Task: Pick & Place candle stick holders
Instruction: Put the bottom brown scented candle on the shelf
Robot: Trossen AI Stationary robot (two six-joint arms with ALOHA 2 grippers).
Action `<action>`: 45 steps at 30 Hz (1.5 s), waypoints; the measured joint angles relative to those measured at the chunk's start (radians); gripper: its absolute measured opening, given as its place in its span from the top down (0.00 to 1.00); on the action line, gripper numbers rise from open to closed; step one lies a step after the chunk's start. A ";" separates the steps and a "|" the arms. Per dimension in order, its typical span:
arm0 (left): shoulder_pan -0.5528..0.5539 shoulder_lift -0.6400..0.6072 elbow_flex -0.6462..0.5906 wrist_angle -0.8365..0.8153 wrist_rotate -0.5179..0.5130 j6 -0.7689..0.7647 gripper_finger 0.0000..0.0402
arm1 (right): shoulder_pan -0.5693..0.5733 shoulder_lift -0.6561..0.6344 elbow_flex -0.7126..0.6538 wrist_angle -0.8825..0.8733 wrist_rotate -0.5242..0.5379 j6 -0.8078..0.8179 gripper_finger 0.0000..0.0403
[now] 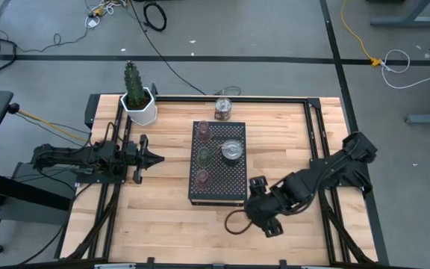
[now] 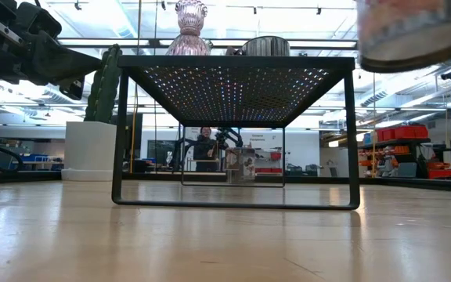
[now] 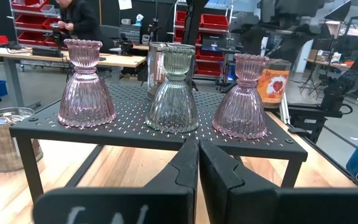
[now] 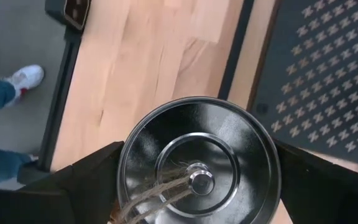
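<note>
A black perforated rack [image 1: 218, 183] is set mid-bench. Along its left edge three glass holders are lined up: a pink one [image 1: 204, 131] at the far end, a green one [image 1: 204, 156] in the middle, and a pink one [image 1: 202, 178] nearer. A silvery holder [image 1: 231, 150] is set beside them, and a jar [image 1: 223, 108] sits at the bench's far edge. The left gripper [image 1: 155, 157] is held left of the rack, fingers pressed together. The right gripper [image 4: 194, 180] is clamped on a round metal tin [image 4: 197, 158] off the rack's near right corner.
</note>
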 joint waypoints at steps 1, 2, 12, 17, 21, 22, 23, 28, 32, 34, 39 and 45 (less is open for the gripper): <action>0.000 0.000 0.000 0.000 0.000 0.000 0.95 | -0.009 0.009 0.016 -0.001 -0.001 0.002 0.09; 0.000 0.000 0.000 0.000 0.000 0.000 0.95 | -0.018 0.020 0.032 -0.005 -0.001 0.008 0.09; 0.000 0.000 0.000 0.000 0.000 0.000 0.95 | -0.115 0.105 0.162 -0.054 -0.026 0.118 0.09; 0.000 0.000 0.000 0.000 0.000 0.000 0.95 | -0.144 0.111 0.177 -0.056 -0.032 0.186 0.09; 0.000 0.000 0.000 0.000 0.000 0.000 0.95 | -0.146 0.112 0.177 -0.061 -0.038 0.201 0.09; 0.000 0.000 0.000 0.000 0.000 0.000 0.95 | -0.147 0.112 0.177 -0.061 -0.040 0.201 0.09; 0.000 0.000 0.000 0.000 0.000 0.000 0.95 | -0.147 0.112 0.177 -0.061 -0.048 0.203 0.09; 0.000 0.000 0.000 0.000 0.000 0.000 0.95 | -0.140 0.090 0.177 -0.060 -0.101 0.214 0.09; 0.000 0.000 0.000 0.000 0.000 0.000 0.95 | -0.135 0.054 0.178 -0.060 -0.115 0.172 0.09; 0.000 0.000 0.000 0.000 0.000 0.000 0.95 | -0.136 0.032 0.178 -0.059 -0.114 0.149 0.09; 0.000 0.000 0.000 0.000 0.000 0.000 0.95 | -0.154 -0.001 0.178 -0.058 -0.073 0.061 0.09; 0.000 0.000 0.000 0.000 0.000 0.000 0.95 | -0.200 -0.004 0.178 -0.056 -0.066 -0.041 0.09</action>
